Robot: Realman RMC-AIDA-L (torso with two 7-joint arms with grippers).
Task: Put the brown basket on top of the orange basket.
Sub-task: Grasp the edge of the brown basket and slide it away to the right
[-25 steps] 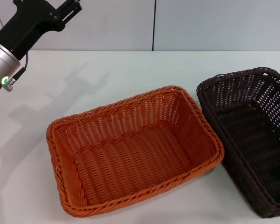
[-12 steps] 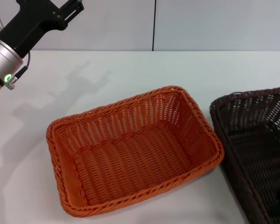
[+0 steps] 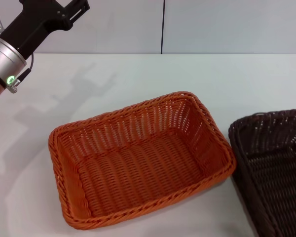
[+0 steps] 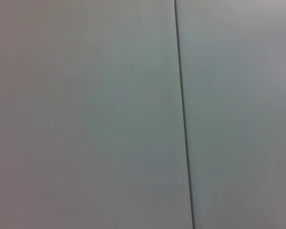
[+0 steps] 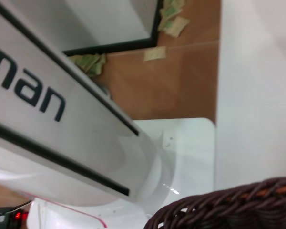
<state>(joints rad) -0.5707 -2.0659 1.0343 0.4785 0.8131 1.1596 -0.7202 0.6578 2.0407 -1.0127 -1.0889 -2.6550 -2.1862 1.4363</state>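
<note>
The orange basket (image 3: 138,160) sits upright and empty in the middle of the white table. The brown basket (image 3: 276,168) is at the right edge of the head view, cut off by the frame, apart from the orange one by a narrow gap. Its braided rim (image 5: 229,207) shows close up in the right wrist view, which also takes in the robot's own body and the floor. The right gripper itself shows in no view. My left gripper (image 3: 80,8) hangs high at the far left, well away from both baskets.
The white table (image 3: 153,74) stretches behind and to the left of the orange basket. A grey wall with a dark vertical seam (image 4: 183,119) fills the left wrist view.
The brown basket has slid to the right and toward the front, staying by the orange basket's side and going partly out of the head view. The left arm has crept slightly to the right.
</note>
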